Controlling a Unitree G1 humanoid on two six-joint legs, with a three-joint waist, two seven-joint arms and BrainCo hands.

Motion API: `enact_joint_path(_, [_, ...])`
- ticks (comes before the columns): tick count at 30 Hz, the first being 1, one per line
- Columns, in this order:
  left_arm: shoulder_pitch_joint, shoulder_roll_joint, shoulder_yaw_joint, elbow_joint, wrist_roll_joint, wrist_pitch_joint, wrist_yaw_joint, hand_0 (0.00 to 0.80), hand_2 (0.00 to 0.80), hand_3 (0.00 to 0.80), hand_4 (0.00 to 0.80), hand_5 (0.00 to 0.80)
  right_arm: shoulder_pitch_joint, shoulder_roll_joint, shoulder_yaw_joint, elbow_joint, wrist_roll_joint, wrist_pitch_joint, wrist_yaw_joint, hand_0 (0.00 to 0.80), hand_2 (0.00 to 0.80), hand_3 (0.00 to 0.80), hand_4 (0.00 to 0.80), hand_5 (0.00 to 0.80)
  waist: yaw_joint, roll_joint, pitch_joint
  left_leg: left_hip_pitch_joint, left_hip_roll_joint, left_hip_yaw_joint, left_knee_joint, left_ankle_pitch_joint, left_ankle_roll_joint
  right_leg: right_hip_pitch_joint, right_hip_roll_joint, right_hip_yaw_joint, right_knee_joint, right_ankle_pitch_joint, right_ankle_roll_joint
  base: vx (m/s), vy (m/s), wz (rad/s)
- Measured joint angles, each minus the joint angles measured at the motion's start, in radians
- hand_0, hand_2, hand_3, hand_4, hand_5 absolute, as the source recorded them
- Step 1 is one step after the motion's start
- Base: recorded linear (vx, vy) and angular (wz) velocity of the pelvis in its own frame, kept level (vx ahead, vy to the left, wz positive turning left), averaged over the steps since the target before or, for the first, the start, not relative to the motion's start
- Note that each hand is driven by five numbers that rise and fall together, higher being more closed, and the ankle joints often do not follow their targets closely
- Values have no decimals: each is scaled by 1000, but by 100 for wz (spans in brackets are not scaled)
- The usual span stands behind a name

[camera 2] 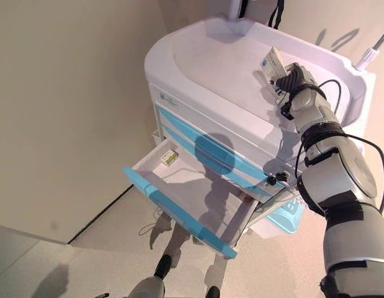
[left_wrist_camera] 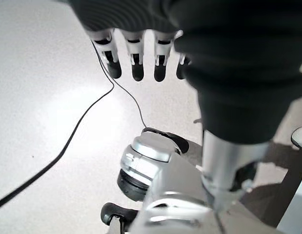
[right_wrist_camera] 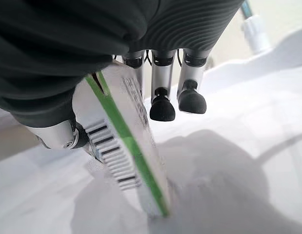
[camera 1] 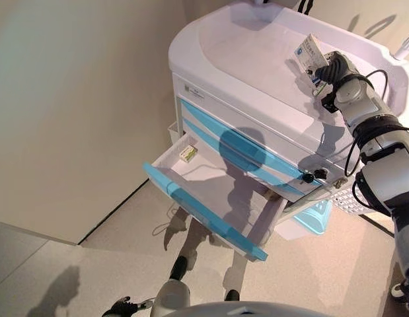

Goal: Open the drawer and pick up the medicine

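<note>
A white cart (camera 1: 257, 72) with blue-fronted drawers has its lowest drawer (camera 1: 211, 211) pulled out. A small green-and-white box (camera 1: 187, 154) lies in the drawer's back corner. My right hand (camera 1: 331, 69) hovers over the cart's top, fingers curled round a white medicine box (camera 1: 310, 54) with a green edge (right_wrist_camera: 126, 146). The box's lower end is close to the top surface; I cannot tell if it touches. My left hand (left_wrist_camera: 136, 63) hangs low by the floor, fingers relaxed and holding nothing.
A beige wall (camera 1: 72, 99) stands left of the cart. A pale blue basket (camera 1: 313, 218) hangs on the cart's right side. A knob (camera 1: 308, 177) sits at the right end of the drawer fronts. The raised rim (camera 2: 359, 93) bounds the cart's top.
</note>
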Motion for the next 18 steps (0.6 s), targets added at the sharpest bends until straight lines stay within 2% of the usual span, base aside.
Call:
enact_joint_path(1, [-5,2,-10,0,0,0,0,0,0,0,0,0,-4,0,7,8,-8,1,2,781,781,781,781,781,1,0,0,-1,-1,-2,0,0,0,0,0,-4,0,-1,0,-16,4,16])
enact_joint_path(2, [-12,5,-26,-1,0,0,0,0,0,0,0,0,-8,0,9,12,-21,2,5,696,696,696,696,696,1,-1,0,-2,-1,-4,0,0,0,0,0,-6,0,-2,1,-13,5,7])
enact_joint_path(4, [-18,7,-26,-4,0,-1,0,0,0,0,0,0,-9,5,9,13,-37,2,5,618,618,618,618,618,1,-2,1,-5,-1,-5,0,0,0,-6,0,-7,0,-4,2,-9,2,2])
enact_joint_path(5, [-23,8,-26,-5,0,-1,0,0,0,0,0,0,-14,5,9,12,-38,1,5,464,464,464,464,464,1,-2,1,-13,-1,-5,1,1,-1,-13,0,-7,0,-4,1,0,0,0])
enact_joint_path(7, [-30,10,-26,-4,0,-1,0,0,0,0,0,0,-20,5,9,13,-40,2,3,0,0,0,0,0,1,-2,2,-19,-1,-5,0,3,-1,-16,0,-7,0,-3,2,0,0,0])
enact_joint_path(18, [-42,11,-27,-11,-1,-1,1,0,0,0,0,0,-32,16,17,9,-67,3,4,0,0,0,0,0,-4,-2,2,-15,-2,-1,-6,4,0,-21,-4,-2,0,-3,1,1,0,0])
